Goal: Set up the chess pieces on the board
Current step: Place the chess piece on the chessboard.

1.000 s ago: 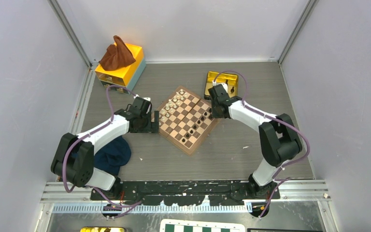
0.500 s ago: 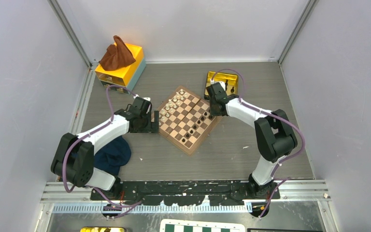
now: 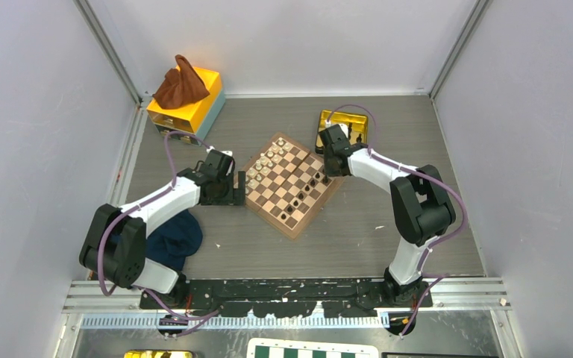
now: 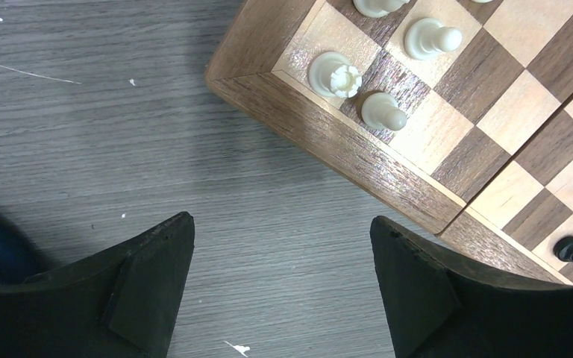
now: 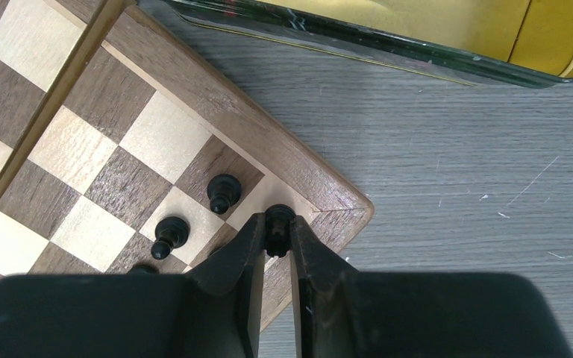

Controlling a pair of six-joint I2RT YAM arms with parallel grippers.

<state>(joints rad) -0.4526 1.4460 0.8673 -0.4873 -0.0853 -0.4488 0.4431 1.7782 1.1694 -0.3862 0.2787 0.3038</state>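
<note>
While the gold tray (image 3: 345, 114) just beyond the far right edge of the board (image 3: 287, 179) holds a few small pieces too tiny to tell apart, the yellow box (image 3: 194, 112) in the far left corner carries a brown cloth (image 3: 181, 83) on top. At the board's right corner, the right gripper (image 5: 274, 227) is clamped on one black chess piece (image 5: 278, 218) above the corner square, with two more black pieces (image 5: 224, 192) standing just beside it. Whether the gripped piece touches the square cannot be told. Spread wide and empty, the left gripper (image 4: 280, 224) hangs over the tabletop (image 4: 119, 149), just beside the board's left corner, where cream pieces (image 4: 336, 74) stand.
</note>
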